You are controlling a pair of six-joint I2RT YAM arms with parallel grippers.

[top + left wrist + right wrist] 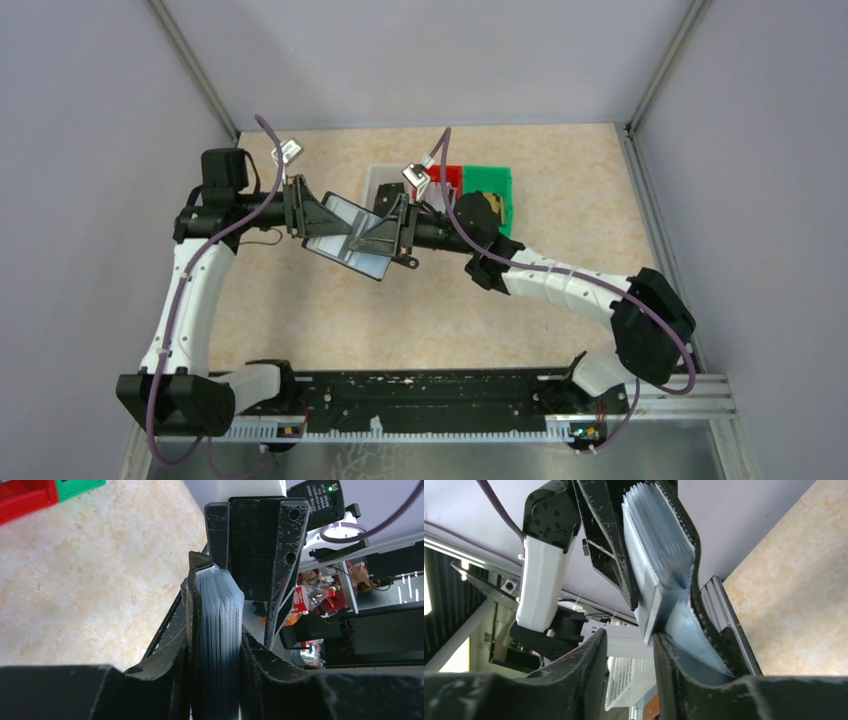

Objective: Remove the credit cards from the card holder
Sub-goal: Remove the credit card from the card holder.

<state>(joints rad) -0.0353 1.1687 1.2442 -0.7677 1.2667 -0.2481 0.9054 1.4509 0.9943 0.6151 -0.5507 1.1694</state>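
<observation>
Top external view: left tool (215,647) pinches card holder (343,253) above table (560,200); right tool (630,647) straddles its pale inner edge, grip not determinable.

Bright even light, faint soft shadows, overhead view sharp, wrist views dark and blurred along the bottom.

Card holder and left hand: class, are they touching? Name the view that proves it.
Touching. In the left wrist view the left hand clamps the card holder, fingers pressed against both sides, no gap.
</observation>
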